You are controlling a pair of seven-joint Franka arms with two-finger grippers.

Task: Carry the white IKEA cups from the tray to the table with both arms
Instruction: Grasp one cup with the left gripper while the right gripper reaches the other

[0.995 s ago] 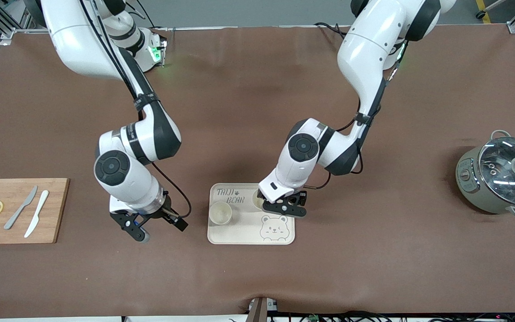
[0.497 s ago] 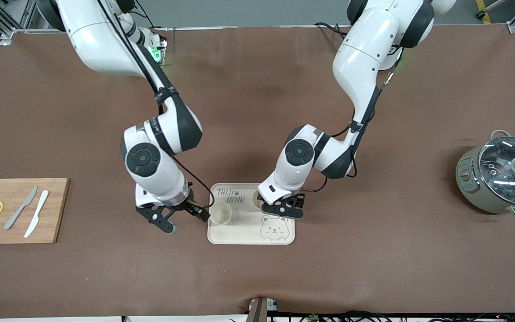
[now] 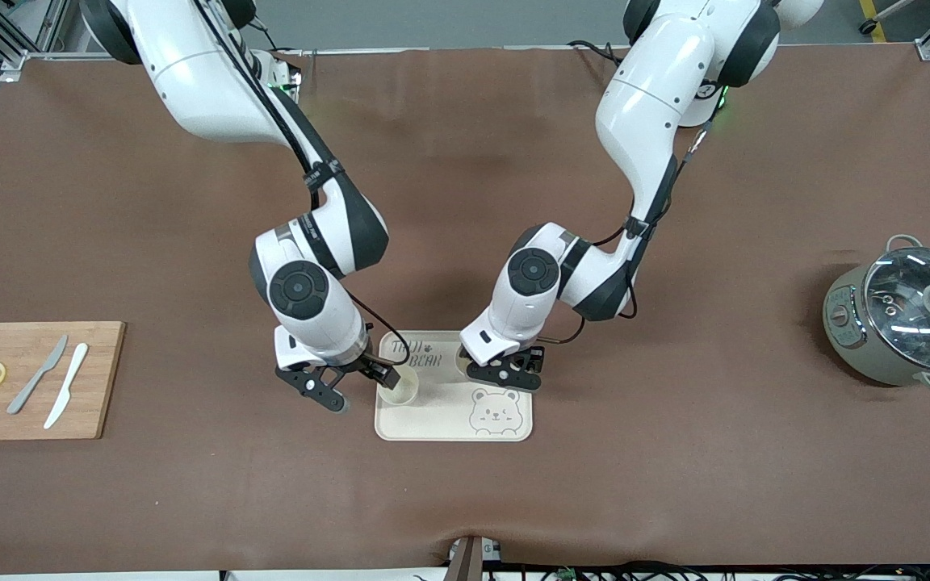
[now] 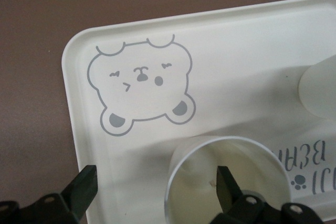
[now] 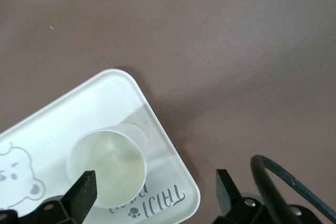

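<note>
Inspector A: Where do the two white cups stand?

Inspector B: Both stand upright on the bear-printed tray [image 3: 513, 432], near the middle of the bench [image 3: 675, 484]. One cup [image 3: 397, 389] is at the tray's end toward the right arm; the other cup [image 3: 463, 363] is beside the "BEAR" lettering, mostly hidden under the left wrist.

Inspector A: The right gripper [image 3: 352, 387]?

Inspector B: Well above the tray's edge, jaws released, one finger [image 5: 81, 192] above the rim of the first cup.

Inspector A: The left gripper [image 3: 504, 373]?

Inspector B: Low over the tray, jaws spread, one finger [image 4: 227, 187] inside the second cup's mouth and the other outside its wall.
</note>
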